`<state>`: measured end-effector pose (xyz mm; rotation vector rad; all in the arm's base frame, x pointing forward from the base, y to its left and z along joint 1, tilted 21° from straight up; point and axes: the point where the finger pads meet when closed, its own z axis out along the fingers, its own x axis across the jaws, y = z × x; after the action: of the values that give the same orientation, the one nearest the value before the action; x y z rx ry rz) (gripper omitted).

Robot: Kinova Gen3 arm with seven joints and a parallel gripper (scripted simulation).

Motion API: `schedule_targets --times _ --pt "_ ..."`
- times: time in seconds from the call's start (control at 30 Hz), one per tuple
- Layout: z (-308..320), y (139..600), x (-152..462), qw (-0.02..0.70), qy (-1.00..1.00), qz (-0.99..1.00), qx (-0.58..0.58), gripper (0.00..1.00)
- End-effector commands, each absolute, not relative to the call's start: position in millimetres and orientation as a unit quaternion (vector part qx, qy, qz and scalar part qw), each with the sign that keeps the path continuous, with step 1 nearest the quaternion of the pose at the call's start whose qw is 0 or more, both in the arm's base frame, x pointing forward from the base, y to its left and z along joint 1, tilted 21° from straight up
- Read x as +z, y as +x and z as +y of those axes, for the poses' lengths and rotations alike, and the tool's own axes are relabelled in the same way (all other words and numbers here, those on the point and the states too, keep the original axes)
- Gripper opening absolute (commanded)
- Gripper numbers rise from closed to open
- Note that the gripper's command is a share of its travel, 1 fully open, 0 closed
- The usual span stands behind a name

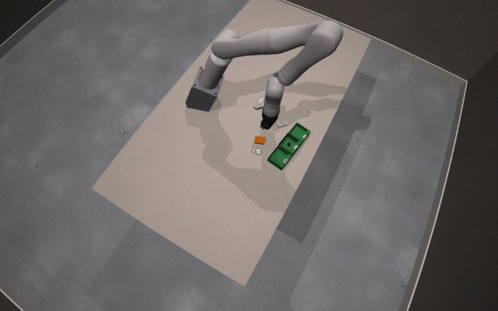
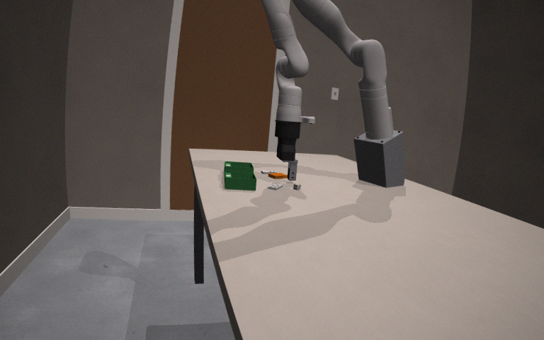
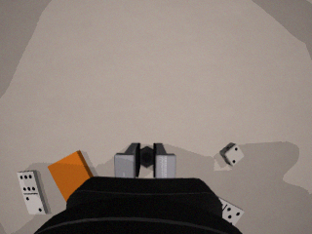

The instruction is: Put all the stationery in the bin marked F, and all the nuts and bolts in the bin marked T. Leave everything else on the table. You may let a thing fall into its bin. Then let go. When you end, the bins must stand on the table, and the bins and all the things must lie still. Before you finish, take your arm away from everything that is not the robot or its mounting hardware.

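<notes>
My gripper (image 1: 262,126) (image 2: 292,179) (image 3: 146,154) is low over the table, its fingers shut on a black hex nut (image 3: 146,156). The nut sits between the two fingertips in the wrist view; the arm and fingers hide it in the top and exterior views. Three joined green bins stand to one side: an end bin (image 1: 277,157), a middle bin (image 1: 290,149) and another end bin (image 1: 300,131). Their white labels are too small to read. A small dark round thing (image 1: 288,144) lies in the middle bin. An orange flat block (image 1: 259,140) (image 2: 277,175) (image 3: 71,174) lies near the gripper.
A domino (image 1: 256,150) (image 2: 268,171) (image 3: 32,192) lies beyond the orange block. Another domino (image 1: 281,124) (image 2: 275,186) (image 3: 231,212) lies between gripper and bins' far end. A white die (image 2: 297,186) (image 3: 232,154) lies on the gripper's other side. The bins stand near the table's long edge.
</notes>
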<state>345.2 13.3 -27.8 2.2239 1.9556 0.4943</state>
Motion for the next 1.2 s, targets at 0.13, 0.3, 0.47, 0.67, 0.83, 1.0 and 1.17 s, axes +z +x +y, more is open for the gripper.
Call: schedule_targets --times 0.13,0.3,0.47,0.67,0.83,1.0,1.17 --pt "10.2 343.4 -5.1 0.075 0.739 0.648 0.17 0.34" --pt "8.7 338.8 7.3 0.075 0.739 0.648 0.17 0.34" --pt "6.9 333.0 22.8 0.075 0.739 0.648 0.17 0.34" --pt "6.9 333.0 22.8 0.075 0.739 0.648 0.17 0.34" --pt "6.9 333.0 22.8 0.075 0.739 0.648 0.17 0.34" --pt "6.9 333.0 22.8 0.075 0.739 0.648 0.17 0.34" --pt "6.5 331.9 26.6 0.075 0.739 0.648 0.17 0.34"
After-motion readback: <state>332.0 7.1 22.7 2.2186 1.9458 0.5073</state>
